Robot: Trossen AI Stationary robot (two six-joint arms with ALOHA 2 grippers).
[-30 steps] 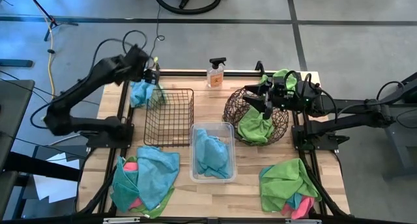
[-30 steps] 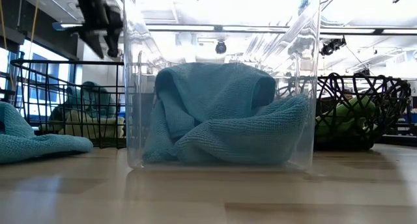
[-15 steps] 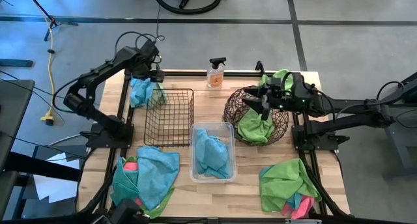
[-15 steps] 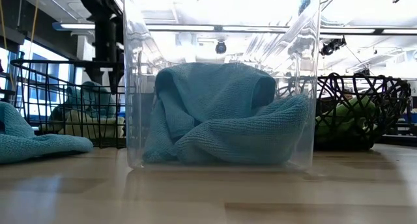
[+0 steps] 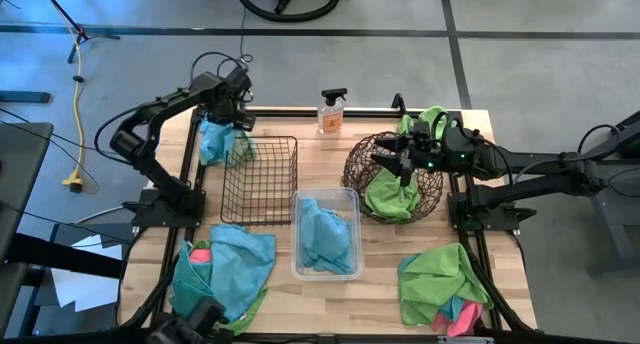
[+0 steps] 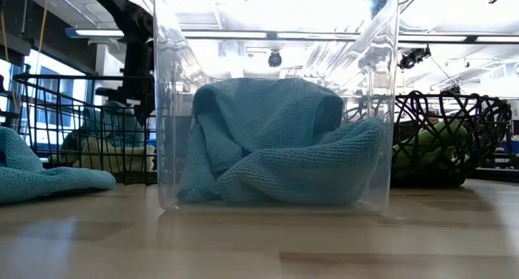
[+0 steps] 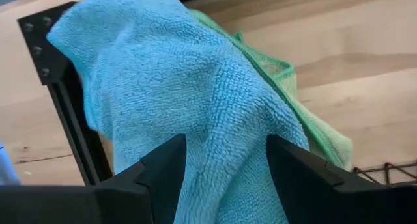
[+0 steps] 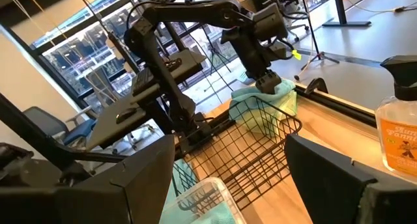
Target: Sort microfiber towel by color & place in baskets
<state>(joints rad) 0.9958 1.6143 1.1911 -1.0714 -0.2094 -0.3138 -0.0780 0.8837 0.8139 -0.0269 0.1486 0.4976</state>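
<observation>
One fuzzy teal towel (image 7: 195, 107), draped over green, sits between the left gripper's (image 7: 225, 162) spread fingers.

Likely a robotics lab: office chairs (image 8: 45, 120), glass walls (image 8: 85, 51), concrete floor (image 5: 540, 74).

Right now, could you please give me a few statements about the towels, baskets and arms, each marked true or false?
1. The clear tub holds a teal towel. True.
2. The black wire basket holds a pink towel. False: nothing shows inside it.
3. A green towel lies in the round woven basket. True.
4. The left gripper hovers over the spray bottle. False: it is at the teal towel beside the wire basket.
5. The right gripper, open, is above the woven basket. True.
</observation>
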